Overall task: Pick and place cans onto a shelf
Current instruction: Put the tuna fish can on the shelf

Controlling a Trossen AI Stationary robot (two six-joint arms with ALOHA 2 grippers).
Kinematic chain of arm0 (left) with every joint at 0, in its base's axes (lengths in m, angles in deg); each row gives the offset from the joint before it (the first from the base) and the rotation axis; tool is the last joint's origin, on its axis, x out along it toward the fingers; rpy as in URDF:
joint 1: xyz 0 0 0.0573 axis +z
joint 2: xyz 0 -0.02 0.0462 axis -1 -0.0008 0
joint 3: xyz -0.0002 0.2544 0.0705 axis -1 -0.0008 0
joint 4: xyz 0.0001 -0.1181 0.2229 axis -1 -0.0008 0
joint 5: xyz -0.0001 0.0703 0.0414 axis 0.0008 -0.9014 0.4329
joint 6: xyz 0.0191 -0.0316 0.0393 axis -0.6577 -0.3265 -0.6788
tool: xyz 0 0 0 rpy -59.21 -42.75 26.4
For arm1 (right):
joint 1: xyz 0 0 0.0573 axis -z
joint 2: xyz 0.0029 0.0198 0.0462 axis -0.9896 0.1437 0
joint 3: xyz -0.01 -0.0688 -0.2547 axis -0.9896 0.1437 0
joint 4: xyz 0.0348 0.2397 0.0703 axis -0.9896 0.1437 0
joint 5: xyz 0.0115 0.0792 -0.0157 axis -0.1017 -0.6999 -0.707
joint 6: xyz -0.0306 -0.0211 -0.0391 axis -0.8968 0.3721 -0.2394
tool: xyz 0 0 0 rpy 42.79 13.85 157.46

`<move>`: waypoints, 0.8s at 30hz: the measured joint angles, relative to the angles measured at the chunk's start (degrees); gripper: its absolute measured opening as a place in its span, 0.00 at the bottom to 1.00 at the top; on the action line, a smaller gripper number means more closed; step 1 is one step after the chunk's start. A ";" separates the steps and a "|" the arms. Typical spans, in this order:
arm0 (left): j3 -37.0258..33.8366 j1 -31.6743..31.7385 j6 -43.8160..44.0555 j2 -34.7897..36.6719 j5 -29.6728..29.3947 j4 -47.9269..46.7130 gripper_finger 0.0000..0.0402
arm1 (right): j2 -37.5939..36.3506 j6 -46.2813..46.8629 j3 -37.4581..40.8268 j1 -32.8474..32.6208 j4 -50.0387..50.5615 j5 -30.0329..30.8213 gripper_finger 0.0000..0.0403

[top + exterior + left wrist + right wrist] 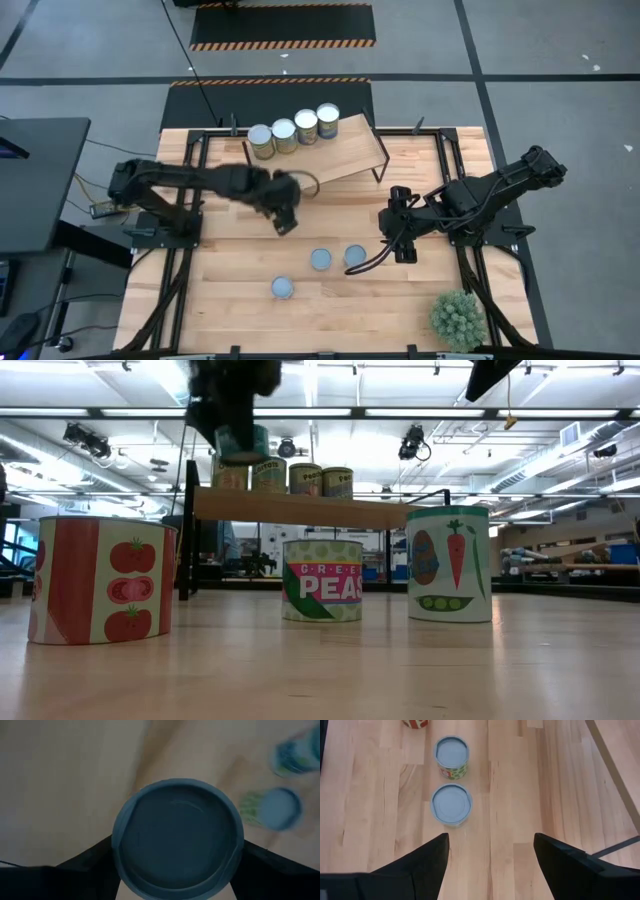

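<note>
Seen from overhead, the left gripper point(287, 222) is hanging just left of centre frame, its fingers clamped around a short can point(178, 837) that fills its own wrist camera; in the table-level shot the same can point(240, 444) is showing high at the upper left, lifted clear of the tabletop point(240, 300). Four taller cans point(295, 130) are standing in a row on the shelf point(350, 148) at upper centre. Three short cans point(321, 260) are sitting on the wood at lower centre, well apart from the shelf. The right gripper point(403, 252) is waiting right of centre, its fingers point(427, 857) spread wide apart and holding nothing, near a green spiky plant point(457, 319) at lower right.
</note>
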 joint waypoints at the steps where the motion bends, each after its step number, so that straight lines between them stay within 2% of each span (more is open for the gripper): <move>1: 1.08 1.66 -0.59 -0.63 0.65 -0.93 0.72 | 0.00 -0.06 0.00 0.02 -0.02 0.00 0.74; 7: 6.35 10.01 -7.08 -5.35 1.06 -7.60 0.72 | 0.00 -0.06 0.00 0.17 0.00 0.00 0.74; 14: 7.24 15.23 -14.06 -8.30 0.47 -9.07 0.72 | 0.00 0.08 0.00 0.26 0.02 0.15 0.74; 18: 7.26 17.22 -12.94 -8.55 0.64 -9.68 0.72 | 0.00 0.19 0.00 0.26 -0.02 0.17 0.74; 24: 7.26 19.00 -6.11 -8.50 3.79 -13.21 0.72 | 0.00 0.20 0.00 0.26 -0.02 0.27 0.74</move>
